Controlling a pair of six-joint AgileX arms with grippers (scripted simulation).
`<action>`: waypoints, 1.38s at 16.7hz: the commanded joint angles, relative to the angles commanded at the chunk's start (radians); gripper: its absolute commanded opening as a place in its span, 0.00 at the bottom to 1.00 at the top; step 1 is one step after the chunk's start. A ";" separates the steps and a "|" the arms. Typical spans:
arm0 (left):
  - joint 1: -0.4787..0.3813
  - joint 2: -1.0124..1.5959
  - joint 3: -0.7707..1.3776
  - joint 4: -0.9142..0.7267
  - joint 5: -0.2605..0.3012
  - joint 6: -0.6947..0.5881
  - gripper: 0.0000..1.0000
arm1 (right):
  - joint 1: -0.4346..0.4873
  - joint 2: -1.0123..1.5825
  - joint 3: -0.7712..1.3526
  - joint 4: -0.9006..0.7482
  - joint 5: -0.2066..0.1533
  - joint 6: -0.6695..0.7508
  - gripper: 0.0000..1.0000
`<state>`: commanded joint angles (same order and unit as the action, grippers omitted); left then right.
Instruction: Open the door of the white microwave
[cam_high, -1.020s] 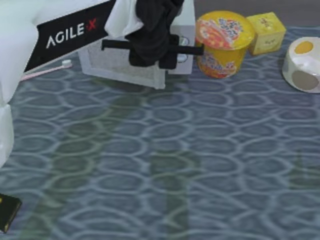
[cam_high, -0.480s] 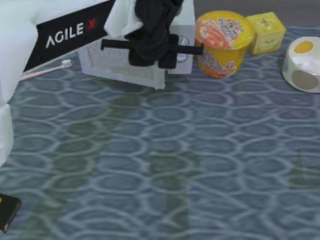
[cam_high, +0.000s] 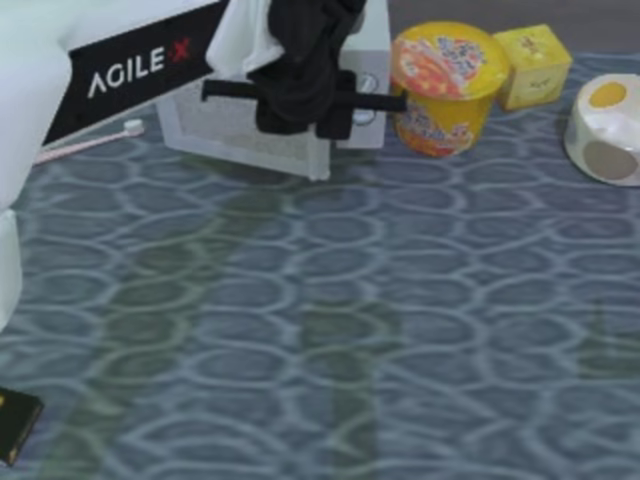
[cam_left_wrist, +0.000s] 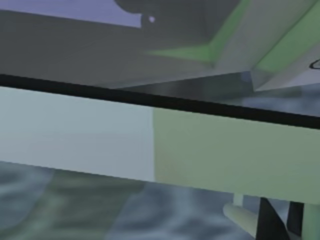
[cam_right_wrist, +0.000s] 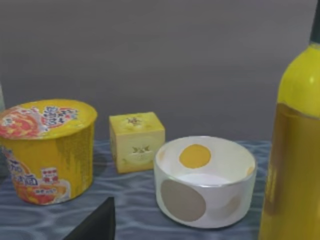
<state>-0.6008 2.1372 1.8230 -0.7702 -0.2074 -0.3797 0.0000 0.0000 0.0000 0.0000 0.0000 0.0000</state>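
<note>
microwave: white microwave at the back of the table, left of centre, mostly hidden under the left arm.
door: door has swung partly out from the front, far edge angled toward the table's near side. Judged partly open.
left gripper: left gripper sits right at the microwave front, over the door's upper edge. Can't tell if it is spread, closed or gripping; wrist view shows only close surfaces.
right gripper: not in the top view, parked off to the right; its camera looks at the clutter.
step: widen the swing. Follow the hinge arc, don't pull straight, or the box may drag. Keep clear of the noodle cup just beside the knob side.
count: 1 microwave, 1 noodle cup, 1 yellow cube, 1 white bowl, 1 yellow bottle, 1 toothbrush.
</note>
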 joint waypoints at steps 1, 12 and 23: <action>0.004 -0.014 -0.021 0.010 0.007 0.015 0.00 | 0.000 0.000 0.000 0.000 0.000 0.000 1.00; 0.020 -0.082 -0.121 0.061 0.043 0.094 0.00 | 0.000 0.000 0.000 0.000 0.000 0.000 1.00; 0.020 -0.082 -0.121 0.061 0.043 0.094 0.00 | 0.000 0.000 0.000 0.000 0.000 0.000 1.00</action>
<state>-0.5805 2.0552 1.7016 -0.7096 -0.1644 -0.2859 0.0000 0.0000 0.0000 0.0000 0.0000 0.0000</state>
